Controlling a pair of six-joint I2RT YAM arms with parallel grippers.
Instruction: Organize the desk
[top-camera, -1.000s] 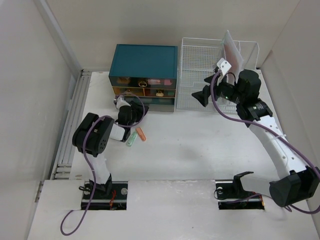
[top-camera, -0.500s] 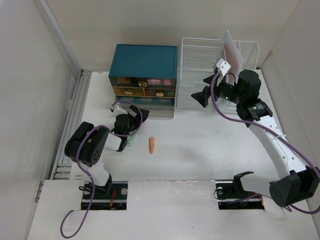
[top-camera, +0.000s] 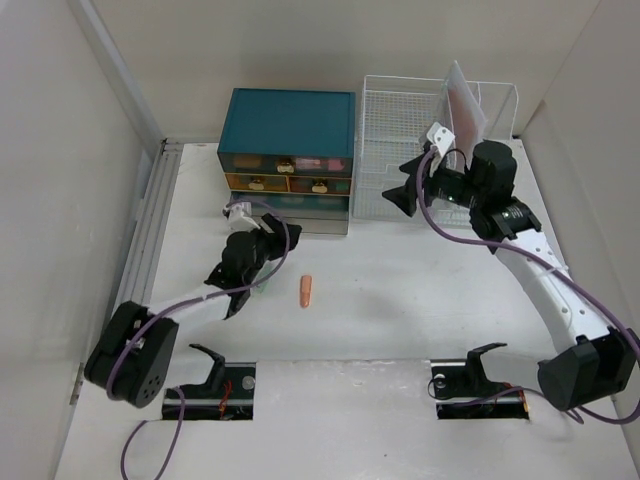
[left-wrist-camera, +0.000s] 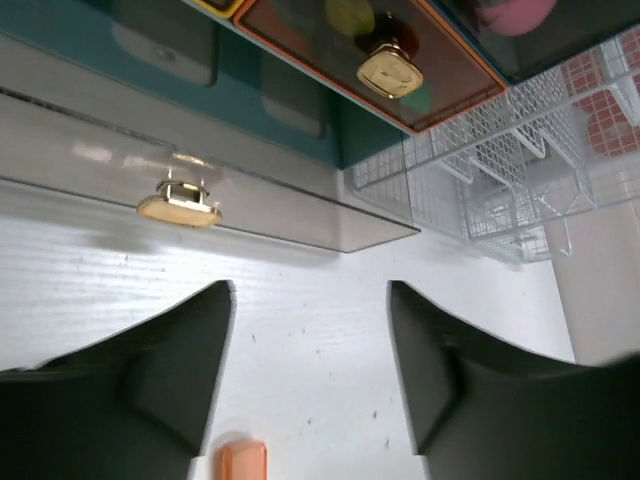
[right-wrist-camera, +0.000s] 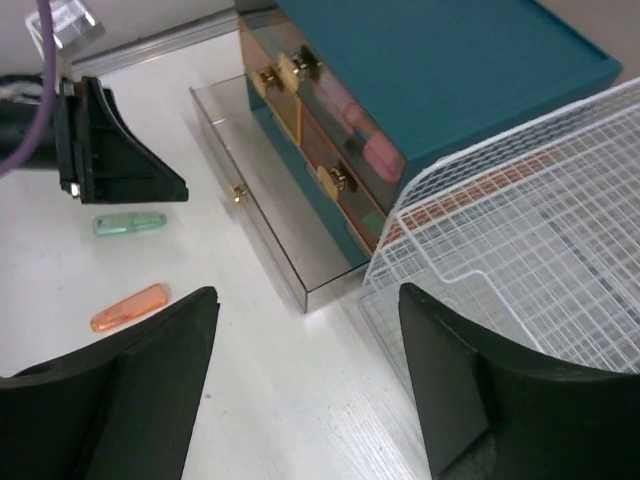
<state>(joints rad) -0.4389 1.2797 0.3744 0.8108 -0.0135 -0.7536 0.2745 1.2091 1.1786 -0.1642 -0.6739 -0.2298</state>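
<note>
While left jaws and right jaws gape empty | desk (top-camera: 400, 300) lies beneath both

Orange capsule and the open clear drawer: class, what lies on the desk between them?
Nothing: the desk is bare between the orange capsule and the open drawer, as the top external view shows.

Left gripper (left-wrist-camera: 310, 295) is spread wide over the plain white desk (left-wrist-camera: 300, 340). A small orange rounded piece (left-wrist-camera: 243, 462) pokes in at the bottom edge, by the left finger. Ahead, a clear plastic drawer (left-wrist-camera: 270, 215) with a gold handle (left-wrist-camera: 180, 207) sticks out of the teal drawer box (left-wrist-camera: 300, 115). White wire rack (left-wrist-camera: 500, 190) off right.
</note>
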